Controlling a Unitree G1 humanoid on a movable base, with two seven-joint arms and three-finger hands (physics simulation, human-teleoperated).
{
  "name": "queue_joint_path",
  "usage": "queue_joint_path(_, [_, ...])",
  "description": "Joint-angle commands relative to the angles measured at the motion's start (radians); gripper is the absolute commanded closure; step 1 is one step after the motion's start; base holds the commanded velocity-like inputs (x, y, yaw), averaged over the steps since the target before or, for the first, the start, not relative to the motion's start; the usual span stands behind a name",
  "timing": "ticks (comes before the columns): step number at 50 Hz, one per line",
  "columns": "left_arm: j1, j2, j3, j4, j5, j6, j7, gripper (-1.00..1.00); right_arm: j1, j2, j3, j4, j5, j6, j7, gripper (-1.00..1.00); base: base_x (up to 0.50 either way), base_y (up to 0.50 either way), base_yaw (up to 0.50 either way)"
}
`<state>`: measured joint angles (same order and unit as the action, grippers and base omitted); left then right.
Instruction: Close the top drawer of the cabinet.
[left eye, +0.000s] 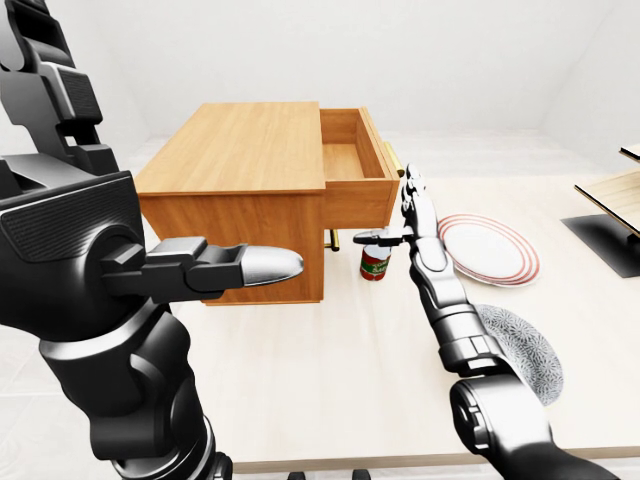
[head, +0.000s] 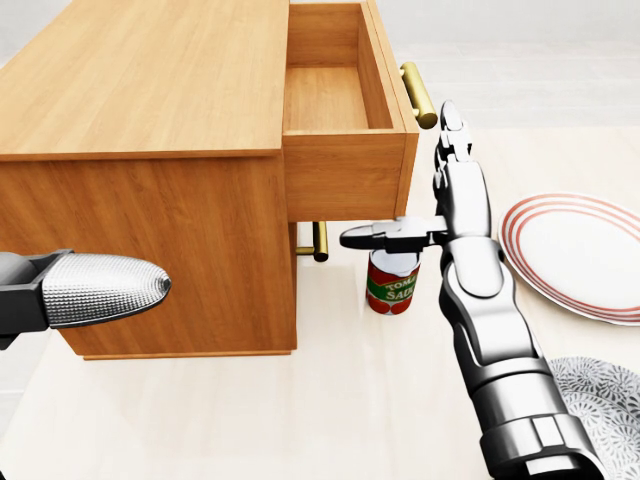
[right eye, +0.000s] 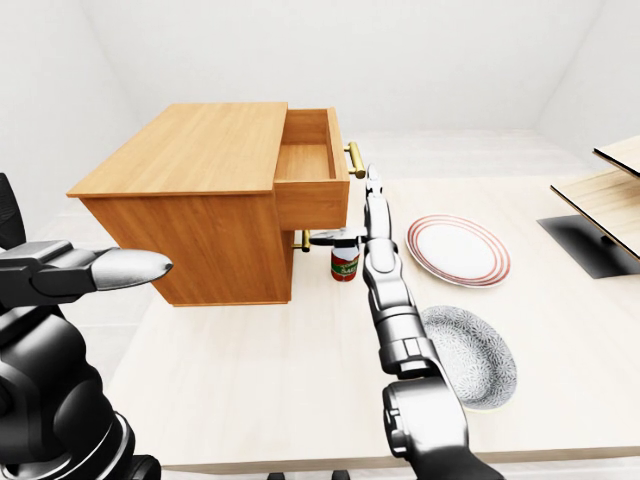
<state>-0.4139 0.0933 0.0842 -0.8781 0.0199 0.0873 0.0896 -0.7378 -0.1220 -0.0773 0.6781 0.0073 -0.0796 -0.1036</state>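
While the top drawer (head: 345, 95) stands pulled out of the cabinet (head: 150, 150) toward the head view's right, the right hand (head: 440, 190) waits just beside its front panel.

Its brass handle (head: 419, 94) juts from that panel, and the hand's fingers (head: 452, 130) are stretched out straight near the handle with the thumb (head: 385, 236) held out sideways toward the left, so the hand is open and grips nothing; whether a fingertip touches the handle I cannot tell. Under the thumb a red and green can (head: 392, 281) stands upright on the pale tabletop (head: 340, 400), near a second brass handle (head: 320, 241) lower on the cabinet. A red-rimmed plate (head: 580, 255) lies at the right, with a grey patterned dish (right eye: 468, 355) below it. The left hand (left eye: 215, 268) hovers at the left-eye view's left, its fingers extended and empty.
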Motion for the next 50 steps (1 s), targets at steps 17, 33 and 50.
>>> queue_joint_path(17, [-0.003,0.0,-0.002,-0.001,0.004,0.0,0.002,-1.0,0.18,0.184,0.114,-0.212,-0.035,0.11,0.054,-1.0,0.0,0.0,0.0])
queue_joint_path(33, [-0.003,-0.001,-0.004,-0.002,0.007,0.0,0.002,-1.0,0.194,0.215,0.137,-0.264,-0.048,0.147,0.066,-1.0,0.0,0.0,0.0])
queue_joint_path(50, [-0.003,-0.002,-0.002,-0.006,0.005,0.0,0.003,-1.0,0.181,0.237,0.156,-0.352,-0.064,0.167,0.076,-1.0,0.0,0.0,0.0])
